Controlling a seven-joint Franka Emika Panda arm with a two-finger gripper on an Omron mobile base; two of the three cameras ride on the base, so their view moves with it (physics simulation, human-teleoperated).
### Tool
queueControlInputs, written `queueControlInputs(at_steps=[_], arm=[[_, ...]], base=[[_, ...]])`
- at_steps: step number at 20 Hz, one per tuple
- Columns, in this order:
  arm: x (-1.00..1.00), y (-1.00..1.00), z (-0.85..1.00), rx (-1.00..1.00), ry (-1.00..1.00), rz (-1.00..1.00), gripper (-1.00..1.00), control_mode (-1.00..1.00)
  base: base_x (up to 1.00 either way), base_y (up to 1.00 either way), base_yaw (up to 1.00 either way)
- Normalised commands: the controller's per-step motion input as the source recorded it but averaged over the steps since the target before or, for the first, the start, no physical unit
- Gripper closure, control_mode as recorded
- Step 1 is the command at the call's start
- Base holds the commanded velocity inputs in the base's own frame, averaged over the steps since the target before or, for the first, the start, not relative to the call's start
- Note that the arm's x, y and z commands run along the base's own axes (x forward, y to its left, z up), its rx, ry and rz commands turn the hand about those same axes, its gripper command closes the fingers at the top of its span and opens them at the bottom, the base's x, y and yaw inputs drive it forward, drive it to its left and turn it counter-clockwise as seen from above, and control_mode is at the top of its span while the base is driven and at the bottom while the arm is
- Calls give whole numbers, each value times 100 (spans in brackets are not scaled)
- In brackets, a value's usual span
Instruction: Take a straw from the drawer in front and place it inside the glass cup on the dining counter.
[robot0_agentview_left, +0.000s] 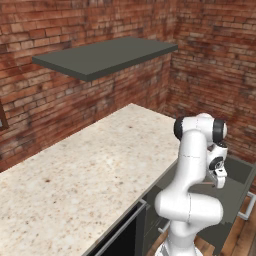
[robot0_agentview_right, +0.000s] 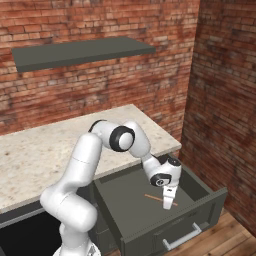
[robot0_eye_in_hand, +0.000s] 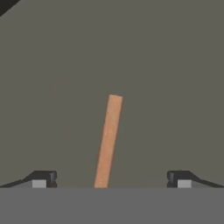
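Tan straw (robot0_eye_in_hand: 108, 142) between pincer (robot0_eye_in_hand: 111, 179) tips.

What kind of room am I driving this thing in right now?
Most likely a kitchen with brick walls: a long speckled stone counter runs along the wall under a dark floating shelf, and beneath it a grey drawer stands pulled open with a straw lying inside.

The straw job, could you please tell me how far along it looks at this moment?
Done: the drawer stands pulled open, and the straw lies flat on its floor.
In hand: the gripper hangs open inside the drawer right over the straw, which runs between its fingertips in the hand view; nothing is gripped yet.
Left: closing on the straw, lifting it out and carrying it to a glass cup on the dining counter.
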Motion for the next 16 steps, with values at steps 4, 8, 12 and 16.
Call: queueControlInputs(at_steps=[4,8,12,16], arm=[[5,0,-36,0,0,0,-100,-100],[1,0,-29,0,0,0,-100,-100],[0,0,-19,0,0,-1,-100,-100],[0,0,-21,0,0,-2,100,-100]], base=[[0,0,0],[0,0,0],[0,0,0],[0,0,0]])
